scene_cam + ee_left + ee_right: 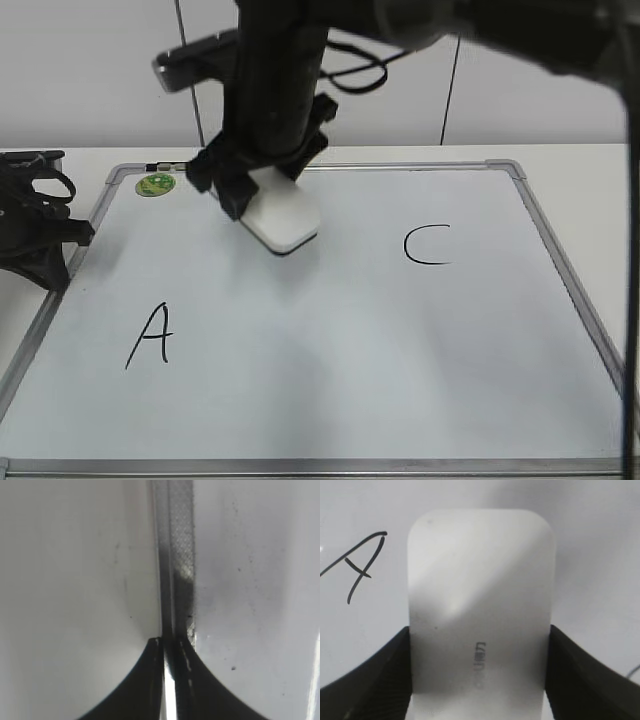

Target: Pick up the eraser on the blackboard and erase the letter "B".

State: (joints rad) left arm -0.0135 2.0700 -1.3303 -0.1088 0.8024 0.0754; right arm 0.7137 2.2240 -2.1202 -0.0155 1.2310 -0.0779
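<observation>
My right pincer (480,680) is clamped across the eraser's (283,220) long sides, near the blackboard's (560,260) far edge, between A and C. No "B" shows. To wipe well I'd keep the pad flat. Its long axis points toward the near edge. Left pincer (172,645) looks closed.

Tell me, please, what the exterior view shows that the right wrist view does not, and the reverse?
Only the exterior view shows the letter C, the green sticker, the blackboard's silver frame, and the left gripper parked at the board's left edge. No B is visible there. Only the right wrist view shows the small grey lettering on top of the eraser. Both show the right gripper clamped on the eraser's sides and the letter A.
</observation>
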